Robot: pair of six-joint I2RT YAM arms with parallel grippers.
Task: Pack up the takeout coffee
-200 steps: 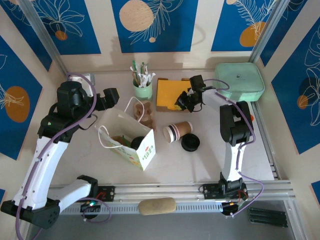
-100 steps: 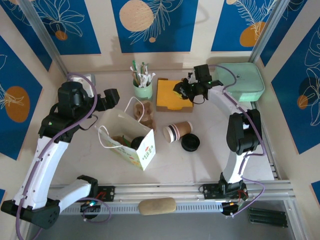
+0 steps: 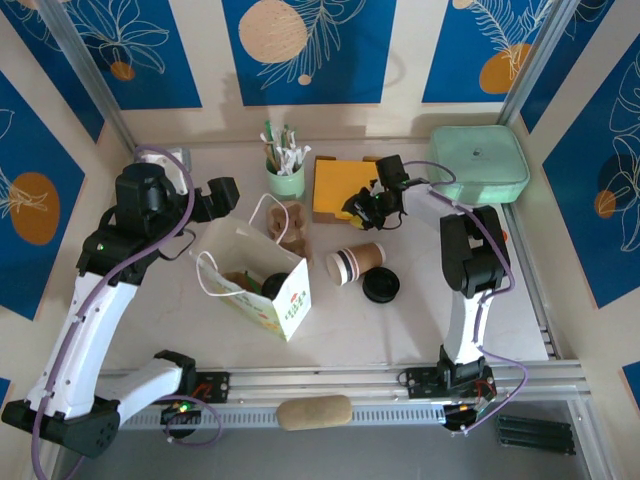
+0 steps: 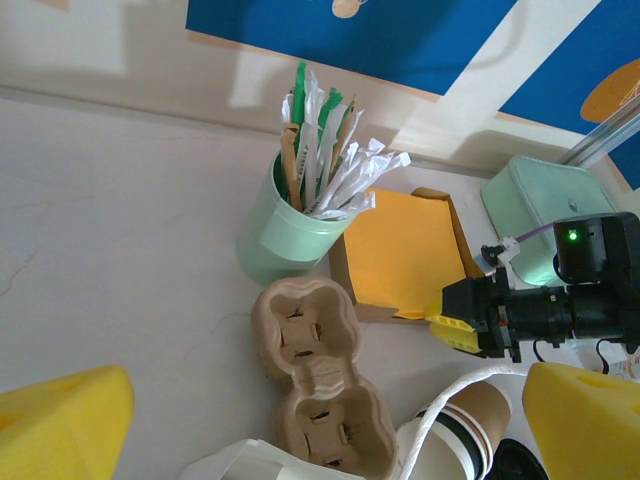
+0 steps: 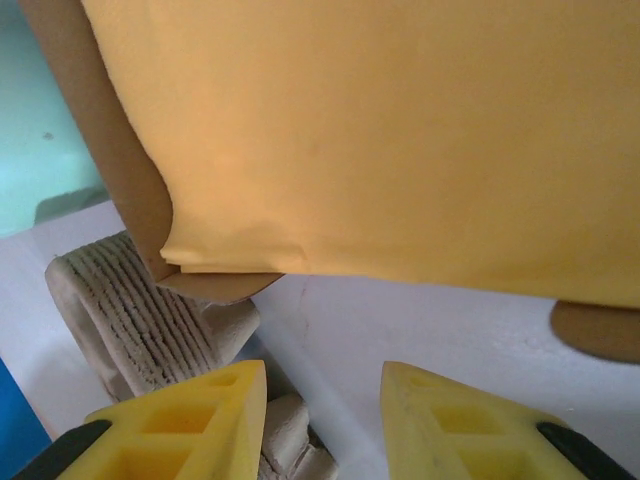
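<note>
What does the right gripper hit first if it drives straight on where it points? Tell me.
The right gripper would most likely meet the cardboard tray of yellow napkins first, across a strip of bare table; the pulp cup carrier sits off to its side. Depth is unclear.

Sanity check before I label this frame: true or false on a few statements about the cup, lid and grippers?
1. The paper cup lies on its side on the table. True.
2. The black lid is pressed onto the cup. False: it rests on the table right beside the cup.
3. The right gripper is gripping the cup. False: its jaws are apart with nothing between them, at the near corner of the yellow napkin tray, apart from the cup.
4. The left gripper is wide open and empty. True.
</note>
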